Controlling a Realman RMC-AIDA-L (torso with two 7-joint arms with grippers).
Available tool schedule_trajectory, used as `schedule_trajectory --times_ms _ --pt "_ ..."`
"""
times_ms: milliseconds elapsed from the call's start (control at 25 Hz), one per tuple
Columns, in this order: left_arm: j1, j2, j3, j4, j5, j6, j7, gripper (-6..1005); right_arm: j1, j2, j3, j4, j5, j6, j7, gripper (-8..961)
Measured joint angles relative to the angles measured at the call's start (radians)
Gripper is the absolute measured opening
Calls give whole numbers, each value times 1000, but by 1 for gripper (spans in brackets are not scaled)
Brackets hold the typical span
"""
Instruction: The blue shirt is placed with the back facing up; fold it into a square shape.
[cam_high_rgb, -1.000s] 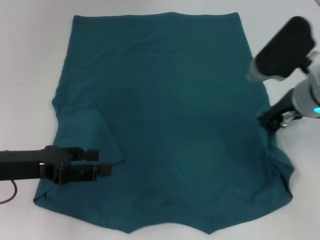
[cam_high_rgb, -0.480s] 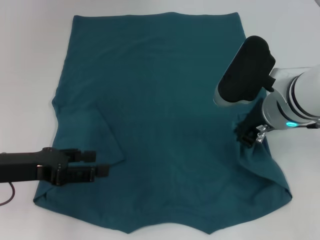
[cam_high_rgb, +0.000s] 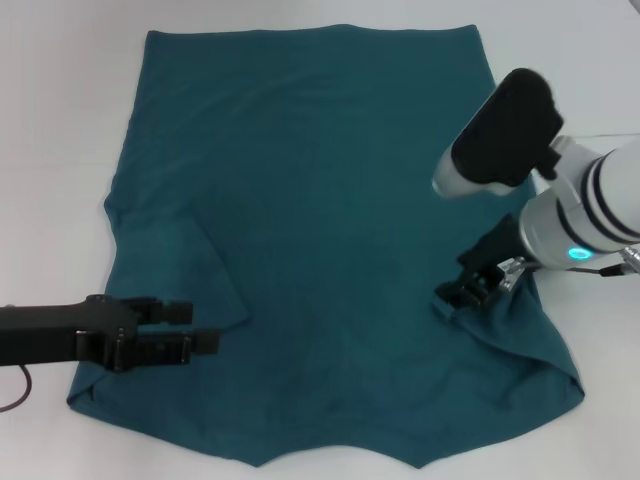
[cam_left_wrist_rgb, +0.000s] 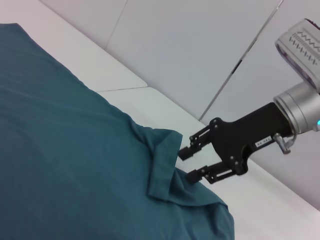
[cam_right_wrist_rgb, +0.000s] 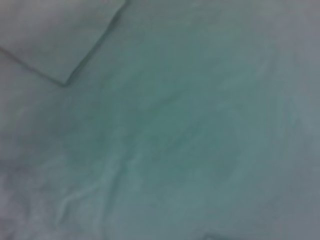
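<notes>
The blue shirt (cam_high_rgb: 330, 210) lies flat on the white table, plain side up. Its left sleeve (cam_high_rgb: 190, 270) is folded in over the body. My left gripper (cam_high_rgb: 200, 326) hovers low over that folded sleeve, open with nothing between its fingers. The right sleeve (cam_high_rgb: 510, 320) is drawn inward and bunched. My right gripper (cam_high_rgb: 455, 290) is at its folded edge; in the left wrist view the right gripper (cam_left_wrist_rgb: 187, 162) has its fingers apart, tips touching the sleeve fold (cam_left_wrist_rgb: 165, 170). The right wrist view shows only the blue shirt (cam_right_wrist_rgb: 175, 130) close up.
The white table (cam_high_rgb: 60, 120) surrounds the shirt on all sides. A dark cable (cam_high_rgb: 18, 390) trails from the left arm at the near left edge. A pale wall (cam_left_wrist_rgb: 200, 45) stands behind the table.
The right gripper has moved inward and nearer, dragging the right sleeve over the shirt's body. The left gripper has stayed over the left sleeve.
</notes>
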Motion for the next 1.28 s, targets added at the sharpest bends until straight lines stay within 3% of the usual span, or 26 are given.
schedule_trajectory --times_ms 320,480,720,1040,1280 --pt "3 -1 0 0 0 4 0 755 -10 -2 262 21 -76 10 74 669" --pt "3 -2 0 0 -1 4 4 754 -8 -2 410 97 -73 54 82 759" --pt "0 -4 1 0 -2 5 6 753 -5 -5 515 220 -69 144 80 894" --pt "-1 -4 1 0 -1 11 6 752 -12 -10 635 338 38 254 25 864" --pt "-1 -4 2 0 0 12 6 751 -12 -9 645 427 121 344 -18 841"
